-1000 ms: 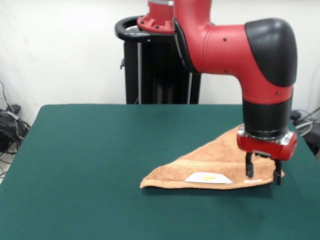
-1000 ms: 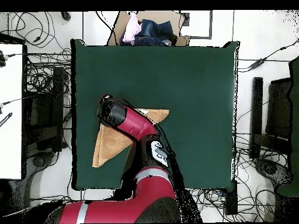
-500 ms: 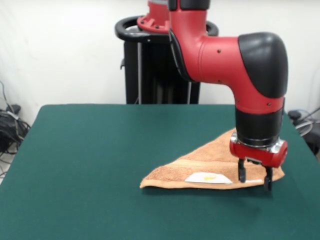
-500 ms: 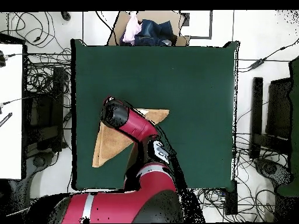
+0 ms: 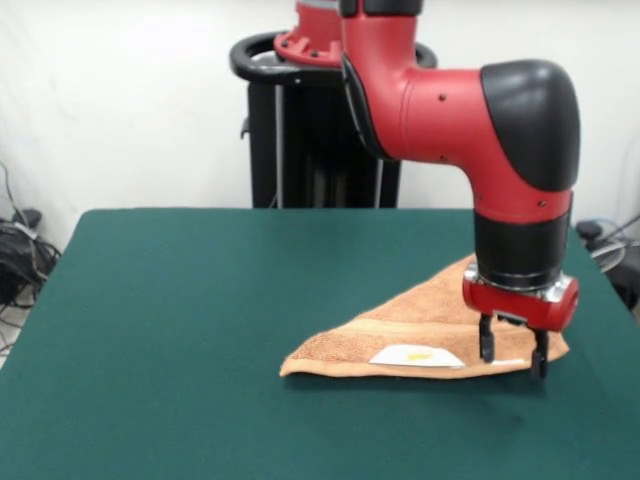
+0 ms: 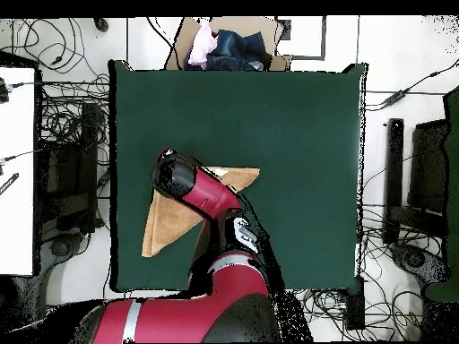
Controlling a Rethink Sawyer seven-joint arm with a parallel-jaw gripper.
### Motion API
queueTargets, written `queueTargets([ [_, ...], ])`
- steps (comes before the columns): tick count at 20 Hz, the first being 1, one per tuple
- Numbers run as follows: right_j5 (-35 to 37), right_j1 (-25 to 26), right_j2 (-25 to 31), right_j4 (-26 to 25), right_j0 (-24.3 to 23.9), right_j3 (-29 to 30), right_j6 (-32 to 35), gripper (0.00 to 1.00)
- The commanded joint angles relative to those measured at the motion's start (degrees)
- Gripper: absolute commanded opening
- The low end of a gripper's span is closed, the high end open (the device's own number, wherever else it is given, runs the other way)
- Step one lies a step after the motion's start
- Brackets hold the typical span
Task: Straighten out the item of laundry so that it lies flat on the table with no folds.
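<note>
Towel point(image 5: 420, 325) lies folded into a triangle on the green counter point(image 5: 200, 300), a white label point(image 5: 416, 356) showing on its near open edge. In the front view the pincer point(image 5: 513, 355) stands at that edge just beyond the label, toward the triangle's blunt corner and away from the long pointed tip. Its two black fingers point(image 5: 487, 342) hang apart, open, with the cloth's edge low between them; they have hold of nothing that I can make out. The fold runs along the far slanting side, opposite this corner, so the layer to be lifted probably lies directly beneath the pincer.
</note>
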Motion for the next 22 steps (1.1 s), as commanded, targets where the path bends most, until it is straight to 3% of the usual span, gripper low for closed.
queueTargets([
  [1, -3.8, 0.8, 6.1, 0.0, 2.1, 3.3, 13.6, 1.00],
  [17, -8.3, 5.6, 9.8, -1.9, 0.0, 3.0, 12.4, 1.00],
  [22, -7.5, 4.4, 9.7, -1.9, -0.3, 4.2, 12.3, 1.00],
])
